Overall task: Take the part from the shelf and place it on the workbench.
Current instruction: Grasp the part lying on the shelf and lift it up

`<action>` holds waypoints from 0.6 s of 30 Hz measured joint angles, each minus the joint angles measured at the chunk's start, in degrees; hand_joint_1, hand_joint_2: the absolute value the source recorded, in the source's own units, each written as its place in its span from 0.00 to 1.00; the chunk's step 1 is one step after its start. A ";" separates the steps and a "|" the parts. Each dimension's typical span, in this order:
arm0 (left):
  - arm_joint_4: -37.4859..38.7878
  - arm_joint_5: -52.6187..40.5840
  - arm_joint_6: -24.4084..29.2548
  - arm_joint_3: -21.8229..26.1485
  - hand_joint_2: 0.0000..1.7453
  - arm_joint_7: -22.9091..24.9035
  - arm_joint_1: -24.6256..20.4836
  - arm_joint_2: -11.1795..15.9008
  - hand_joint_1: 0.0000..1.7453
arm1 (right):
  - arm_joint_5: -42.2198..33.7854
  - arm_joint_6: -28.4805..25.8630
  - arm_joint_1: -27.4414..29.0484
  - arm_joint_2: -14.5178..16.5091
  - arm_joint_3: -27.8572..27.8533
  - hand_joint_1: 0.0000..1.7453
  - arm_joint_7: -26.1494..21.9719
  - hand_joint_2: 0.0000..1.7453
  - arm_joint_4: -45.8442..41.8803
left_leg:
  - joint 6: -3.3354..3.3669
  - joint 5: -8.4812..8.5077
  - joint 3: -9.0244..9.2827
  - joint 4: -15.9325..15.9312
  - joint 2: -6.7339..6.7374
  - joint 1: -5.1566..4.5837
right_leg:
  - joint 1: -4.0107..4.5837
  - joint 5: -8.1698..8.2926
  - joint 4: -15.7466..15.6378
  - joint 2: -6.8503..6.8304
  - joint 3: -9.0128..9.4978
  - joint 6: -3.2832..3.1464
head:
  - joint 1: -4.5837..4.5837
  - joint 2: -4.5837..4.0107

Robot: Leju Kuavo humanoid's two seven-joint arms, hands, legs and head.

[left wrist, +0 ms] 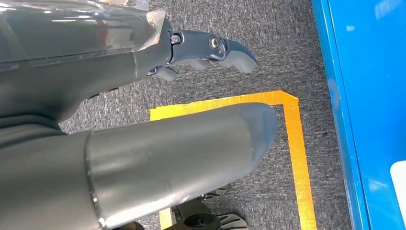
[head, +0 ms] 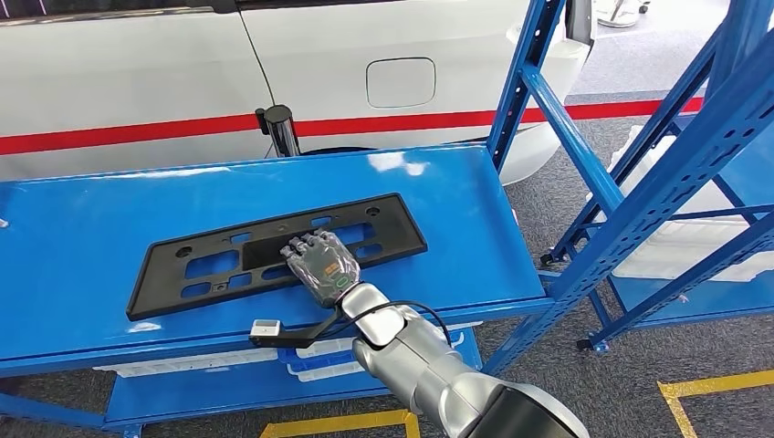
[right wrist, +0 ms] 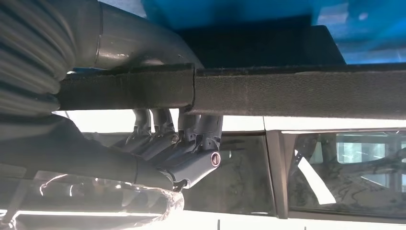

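Item: part (head: 274, 254). Black flat rectangular plate with several cut-outs and small holes. It lies flat on the blue desk (head: 82, 246), near the middle of the top, long side running roughly from 8 o'clock to 2 o'clock in the head view. Its near edge is close to the desk's front rim.

Item: right hand (head: 319, 260). It reaches in from 5 o'clock on a silver arm and rests over the near edge of the part, about mid-length. In the right wrist view the fingers (right wrist: 191, 143) are curled over one face of the plate's edge and the thumb lies along the other face, so the right hand grips the part.

Item: left hand (left wrist: 143, 143). Seen in the left wrist view above grey carpet. The thick thumb points outward, the darker fingers (left wrist: 215, 50) are spread away from it, and nothing is held.

Item: blue rack (head: 639, 173). Perforated uprights and diagonal braces stand at 3 o'clock of the desk.

Item: white vehicle (head: 183, 73). It has a red stripe and a fuel flap, and stands behind the desk at 12 o'clock.

Item: yellow floor tape (left wrist: 292, 143). It forms a corner on the carpet beside the desk's blue edge.
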 joint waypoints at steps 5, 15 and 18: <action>0.00 0.25 0.31 0.00 0.00 -0.01 0.01 0.01 0.00 | 2.73 0.00 1.31 -0.08 -1.65 1.00 0.13 1.00 -2.42 | 0.00 0.00 -0.02 0.00 0.00 0.00 | 0.00 0.00 0.00 0.00 -0.02 0.00 | 0.00 0.00; 0.02 1.34 1.06 -0.05 0.00 -1.43 0.81 0.13 0.00 | -22.15 0.02 2.37 -0.64 -9.54 1.00 -17.69 1.00 -19.38 | 0.00 0.00 -0.04 0.01 0.00 0.00 | 0.00 0.00 0.00 0.01 -0.05 0.00 | 0.00 0.00; 0.02 1.11 1.08 -0.40 0.50 -1.64 0.93 0.13 0.00 | -25.18 0.02 2.49 -1.45 -10.78 1.00 -19.07 1.00 -26.64 | 0.00 0.00 -0.07 0.01 0.01 0.00 | 0.00 0.00 0.00 0.02 -0.07 0.00 | 0.00 0.00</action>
